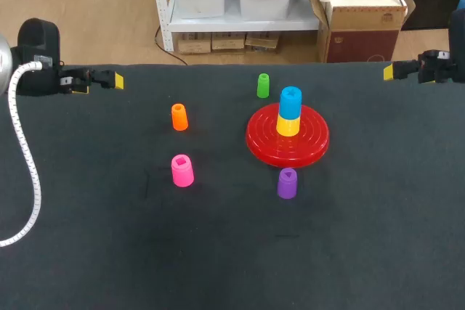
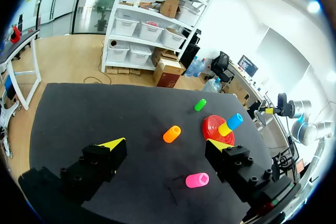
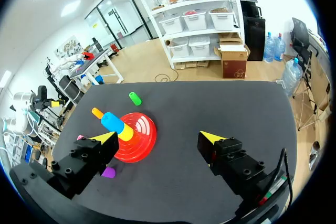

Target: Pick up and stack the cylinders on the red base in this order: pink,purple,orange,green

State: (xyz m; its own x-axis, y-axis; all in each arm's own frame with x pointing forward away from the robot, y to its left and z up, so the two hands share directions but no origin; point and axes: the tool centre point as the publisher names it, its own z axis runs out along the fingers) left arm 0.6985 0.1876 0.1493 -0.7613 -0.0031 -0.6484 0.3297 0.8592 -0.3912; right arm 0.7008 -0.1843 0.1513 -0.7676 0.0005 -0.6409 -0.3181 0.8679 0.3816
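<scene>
1. Left jaws are spread wide, the yellow tips (image 2: 113, 142) well apart with nothing pinched. In the head view they sit at the far left edge of the tabletop (image 1: 378, 237), well apart from every cylinder.
2. Right jaws are likewise spread and hold nothing, with part of the red base and bare tabletop in view between their fingers. They sit at the far right edge, also well apart from the pieces.
3. On the right half of the tabletop I see the red base (image 1: 314, 144). A yellow cylinder (image 1: 288, 126) stands on its centre, and a blue cylinder (image 1: 290, 101) is stacked on top of that.
4. Standing upright left of the base, nearer me, is the pink cylinder (image 1: 182, 170). From the left wrist it shows ahead of the jaws, closer to one finger than the other.
5. The purple cylinder (image 1: 287, 184) stands just beside the base's near rim. I cannot tell whether it touches the rim.
6. The orange cylinder (image 1: 179, 117) stands upright beyond the pink one, left of the base.
7. The green cylinder (image 1: 263, 86) stands near the base's far rim, apart from it.
8. From the right wrist, a sliver of pink beside one finger is probably the pink cylinder, mostly hidden.
</scene>
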